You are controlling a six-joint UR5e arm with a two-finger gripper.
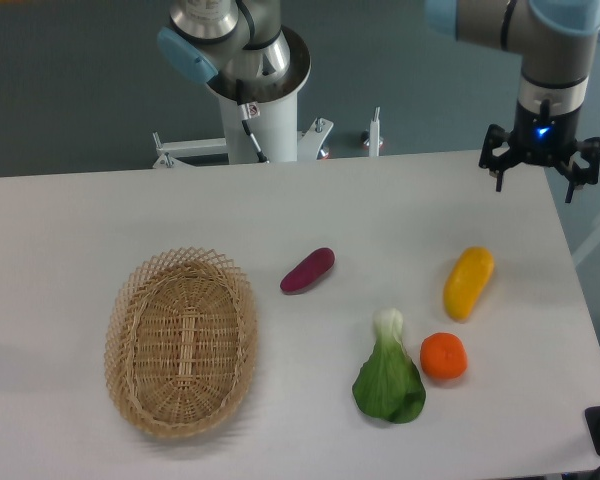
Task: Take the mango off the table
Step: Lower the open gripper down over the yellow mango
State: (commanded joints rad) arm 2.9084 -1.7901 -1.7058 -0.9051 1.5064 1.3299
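The mango (pixel 468 282), a smooth yellow fruit turning orange at its upper end, lies on the white table (pixel 80 220) at the right. My gripper (pixel 533 182) hangs above the table's far right corner, well behind the mango and a little to its right. Its black fingers are spread apart with nothing between them.
A round orange fruit (pixel 444 357) sits just in front of the mango. A green leafy vegetable (pixel 388 375) lies left of that fruit. A purple vegetable (pixel 308 269) rests mid-table and a wicker basket (pixel 181 341) stands at the left. The robot's base (pixel 257 90) is at the back.
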